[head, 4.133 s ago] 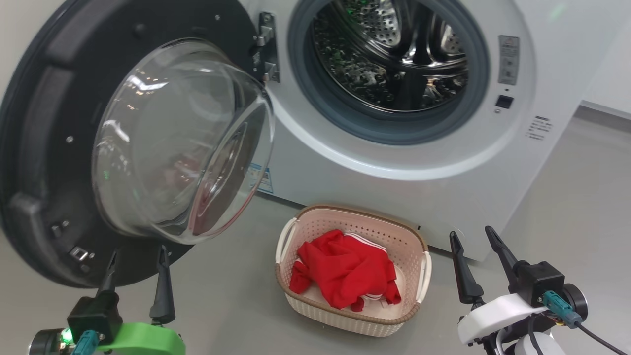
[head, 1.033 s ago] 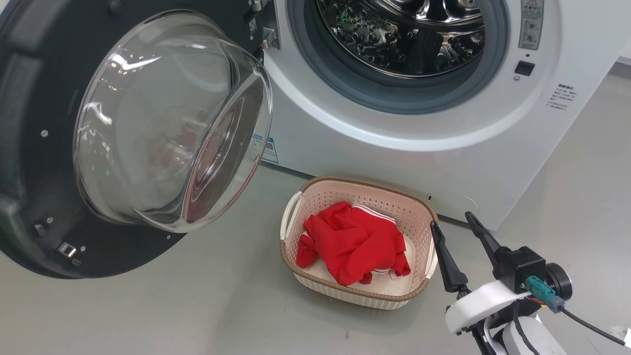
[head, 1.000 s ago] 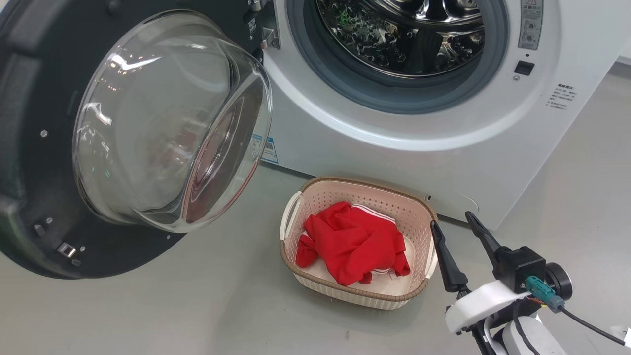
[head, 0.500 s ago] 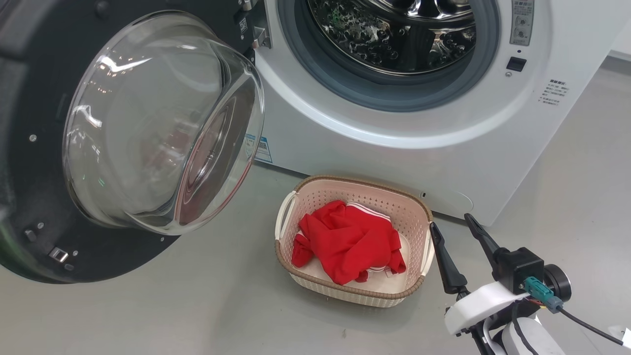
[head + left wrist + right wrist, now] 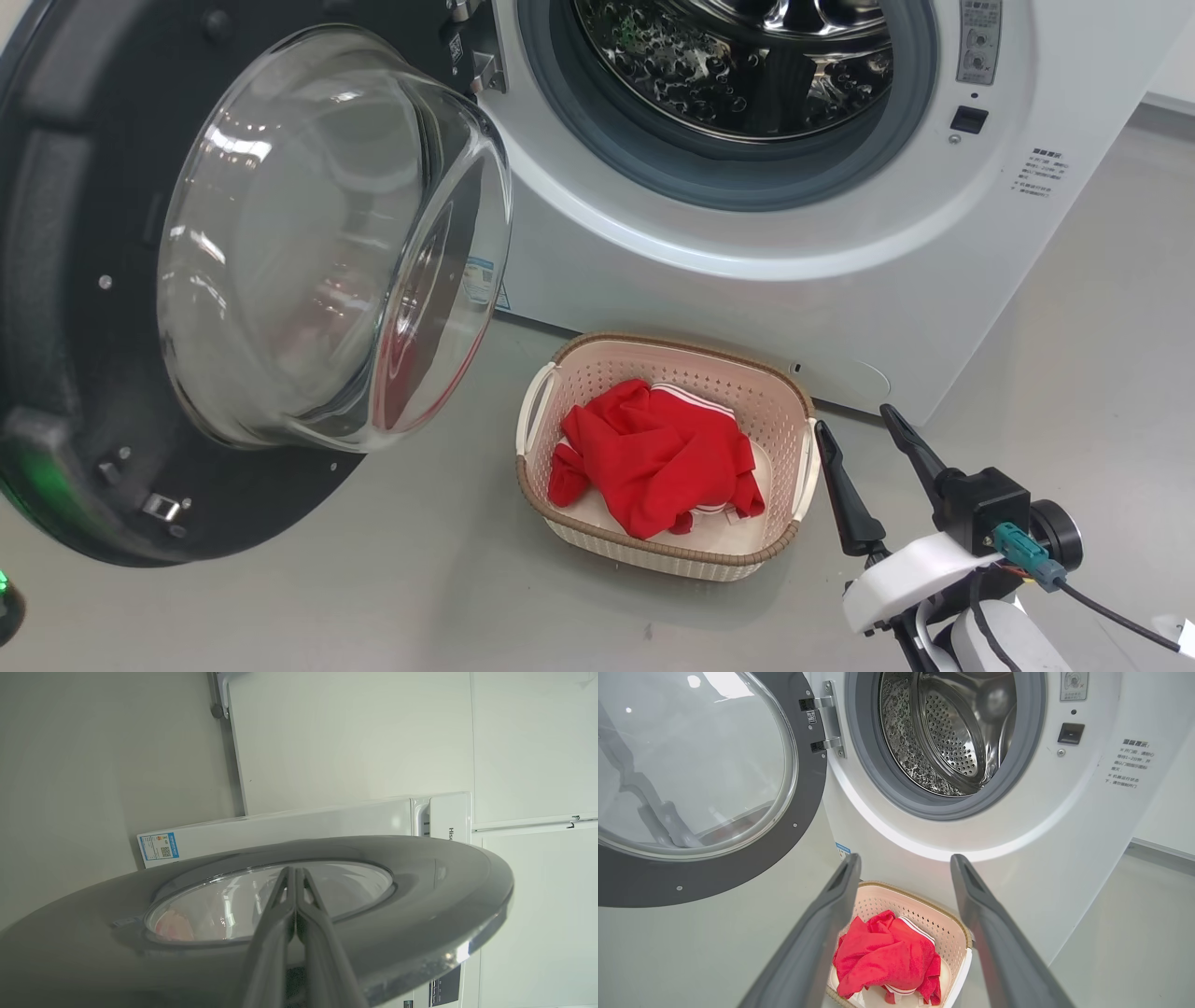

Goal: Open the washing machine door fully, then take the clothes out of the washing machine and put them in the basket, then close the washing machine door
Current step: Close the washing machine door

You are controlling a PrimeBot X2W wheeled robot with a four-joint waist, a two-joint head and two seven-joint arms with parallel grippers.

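The washing machine door (image 5: 56, 280) stands open at the left, its clear glass bowl (image 5: 327, 243) bulging toward me. The white washing machine (image 5: 747, 299) shows a bare steel drum (image 5: 738, 56). On the floor in front sits the basket (image 5: 691, 383) with the red clothes (image 5: 653, 457) lying in it. My right gripper (image 5: 853, 417) hangs open and holds nothing, just right of the basket, and looks down on the clothes (image 5: 882, 956) between its fingers. My left gripper (image 5: 293, 871) is shut with nothing in it and lies along the door's outer face (image 5: 420, 896), over its window.
Grey floor spreads around the basket and to the right of the machine. A small blue sticker (image 5: 159, 845) marks the machine's lower front. The door hinge (image 5: 824, 723) sits left of the drum opening. A pale wall runs behind at the right.
The door has swung a little toward the machine in the last half second. Four seconds ago the left gripper stood open below the door; now it is shut behind it. The head view shifted slightly.
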